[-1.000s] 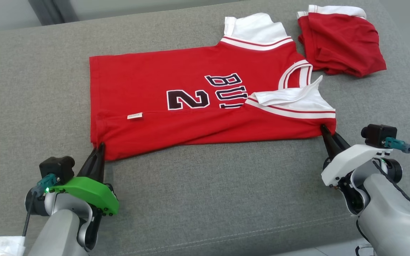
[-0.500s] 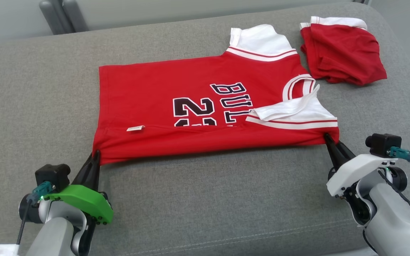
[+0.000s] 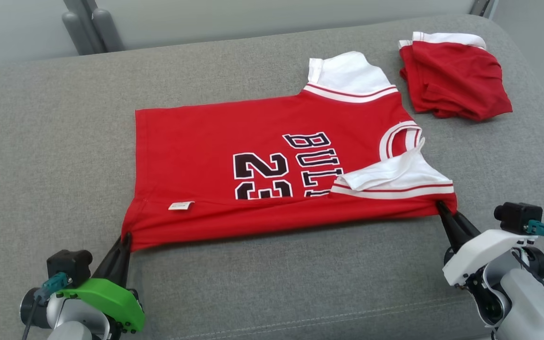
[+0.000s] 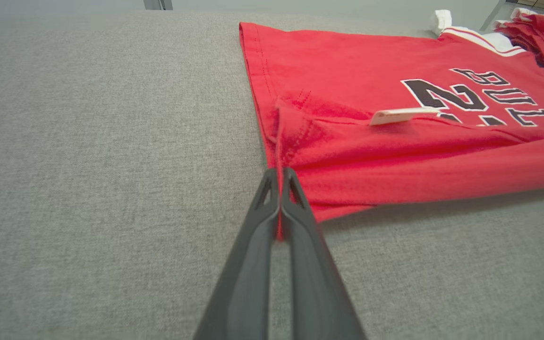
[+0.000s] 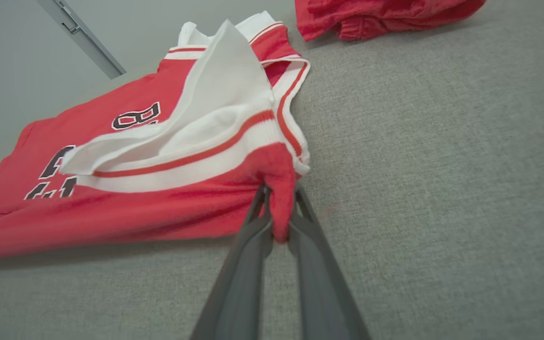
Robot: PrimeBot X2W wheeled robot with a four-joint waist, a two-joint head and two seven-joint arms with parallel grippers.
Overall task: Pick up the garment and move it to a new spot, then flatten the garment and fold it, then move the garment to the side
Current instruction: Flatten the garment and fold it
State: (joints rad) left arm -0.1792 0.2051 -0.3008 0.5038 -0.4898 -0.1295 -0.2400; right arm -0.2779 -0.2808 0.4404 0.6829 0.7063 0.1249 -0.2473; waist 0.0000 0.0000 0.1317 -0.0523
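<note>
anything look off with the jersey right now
Yes: the jersey isn't flat. Its near white sleeve is flipped onto the chest, hiding part of the lettering, and the near edge hangs raised between the left gripper and right gripper, both pinching corners.

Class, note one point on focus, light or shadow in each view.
Head view: soft even light, jersey print sharp. Left wrist view: left gripper blurs toward the lens; faint shadow under the jersey's lifted edge. Right wrist view: jersey's near edge smeared.
</note>
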